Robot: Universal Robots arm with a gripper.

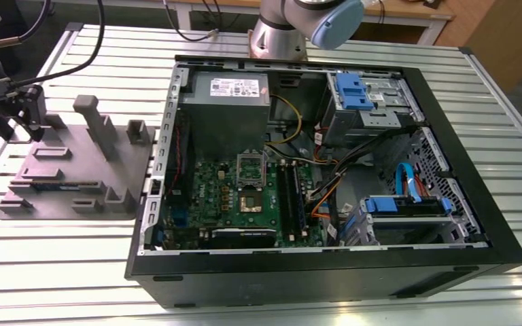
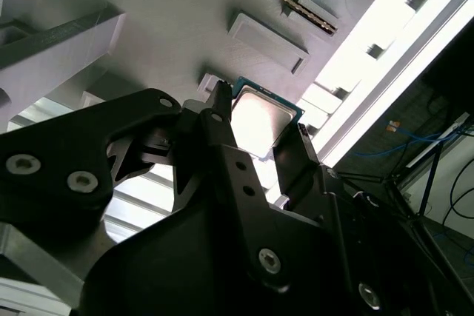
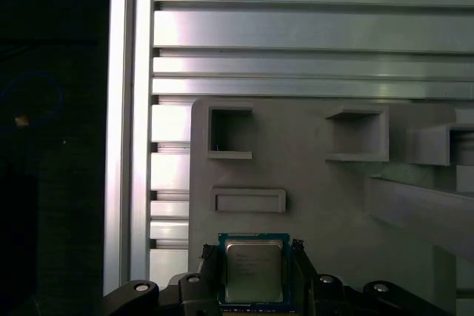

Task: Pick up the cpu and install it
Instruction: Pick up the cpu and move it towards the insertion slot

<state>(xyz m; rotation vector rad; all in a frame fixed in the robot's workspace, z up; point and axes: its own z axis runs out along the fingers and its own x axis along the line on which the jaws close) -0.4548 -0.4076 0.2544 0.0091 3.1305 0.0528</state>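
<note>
The cpu (image 3: 253, 271), a small square chip with a silvery top and thin blue-green rim, sits between my two black fingers (image 3: 209, 258) over the grey moulded tray (image 3: 318, 205). In the second wrist view the cpu (image 2: 261, 118) has a finger against each of two opposite edges, so the gripper (image 2: 259, 127) is shut on it. Whether the chip rests on the tray or hangs just above it I cannot tell. In the exterior view the gripper (image 1: 27, 129) is over the tray (image 1: 71, 204) at the far left. The socket (image 1: 250, 201) on the motherboard lies inside the open computer case.
The open black computer case (image 1: 478, 224) lies on the slatted aluminium table (image 1: 52, 272), right of the tray. Inside are a grey power supply (image 1: 229, 88), blue drive brackets (image 1: 352, 88) and loose cables (image 1: 334, 183). Upright grey posts (image 1: 89, 112) rise from the tray.
</note>
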